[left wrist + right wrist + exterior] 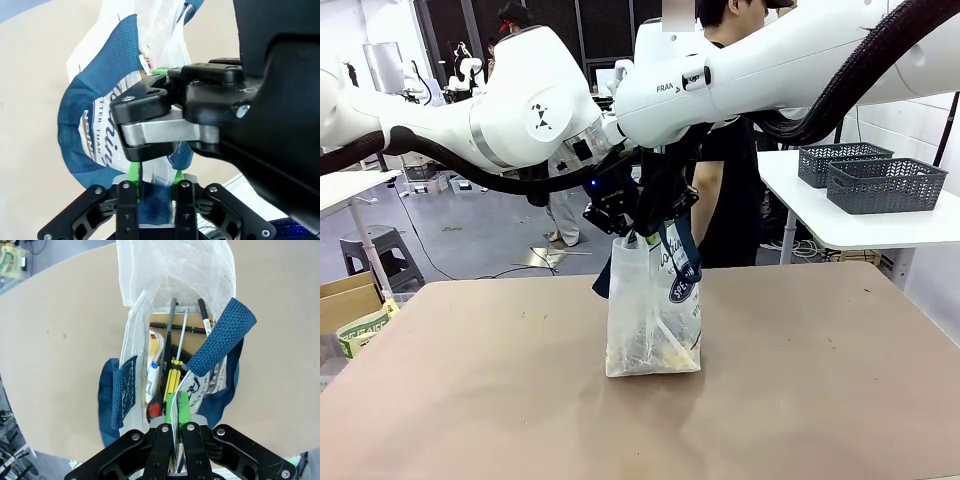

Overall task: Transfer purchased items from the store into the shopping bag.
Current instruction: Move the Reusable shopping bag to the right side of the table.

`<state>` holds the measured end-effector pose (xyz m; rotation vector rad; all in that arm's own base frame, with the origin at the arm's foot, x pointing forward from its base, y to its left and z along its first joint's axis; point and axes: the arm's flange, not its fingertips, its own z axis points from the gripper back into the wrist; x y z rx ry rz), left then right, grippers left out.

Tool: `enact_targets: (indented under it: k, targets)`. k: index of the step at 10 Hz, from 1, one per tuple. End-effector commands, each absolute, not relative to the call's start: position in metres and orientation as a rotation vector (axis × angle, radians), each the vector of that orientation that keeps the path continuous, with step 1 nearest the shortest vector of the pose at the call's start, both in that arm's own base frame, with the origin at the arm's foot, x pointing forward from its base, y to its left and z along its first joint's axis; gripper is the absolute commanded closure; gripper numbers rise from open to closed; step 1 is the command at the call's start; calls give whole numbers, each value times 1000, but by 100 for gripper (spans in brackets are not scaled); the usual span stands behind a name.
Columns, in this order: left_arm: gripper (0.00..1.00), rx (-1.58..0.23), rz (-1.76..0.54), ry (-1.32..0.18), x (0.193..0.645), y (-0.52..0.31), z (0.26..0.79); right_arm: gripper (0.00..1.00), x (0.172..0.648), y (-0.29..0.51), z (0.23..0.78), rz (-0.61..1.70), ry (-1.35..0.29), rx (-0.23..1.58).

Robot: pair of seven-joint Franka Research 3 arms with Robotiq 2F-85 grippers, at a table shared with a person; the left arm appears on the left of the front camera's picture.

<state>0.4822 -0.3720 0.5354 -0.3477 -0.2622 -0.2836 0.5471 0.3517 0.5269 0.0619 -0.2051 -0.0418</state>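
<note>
Both claws at the bag's mouth.
Right gripper [177, 407] pinches the shopping bag [653, 315] rim; left gripper [155, 177], nearly closed, straddles its handle, items directly below.

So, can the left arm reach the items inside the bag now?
Probably not: the left gripper is closing on the bag's blue handle, and the right gripper pinches the bag's rim above the items.
</note>
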Motion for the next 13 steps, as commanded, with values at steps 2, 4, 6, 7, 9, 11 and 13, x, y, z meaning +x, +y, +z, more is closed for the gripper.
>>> enact_targets:
  k: [2,4,6,7,9,11,13]
  targets:
    - [100,-311,-271,-260,480,-376,539,100,549,349,524,-57,-208,106]
    - [100,-312,-266,-265,479,-376,540,100,550,347,525,-50,-214,117]
    - [100,-317,-265,-255,478,-376,540,100,550,345,526,-50,-219,127]
    - [100,-313,-264,-266,478,-376,540,100,549,343,527,-50,-220,133]
    - [100,-338,-288,-269,481,-373,536,95,548,336,531,8,-190,205]
    - [100,-338,-288,-269,481,-373,536,55,549,325,537,17,-210,230]
    - [100,-338,-288,-269,481,-373,536,16,550,311,546,10,-214,254]
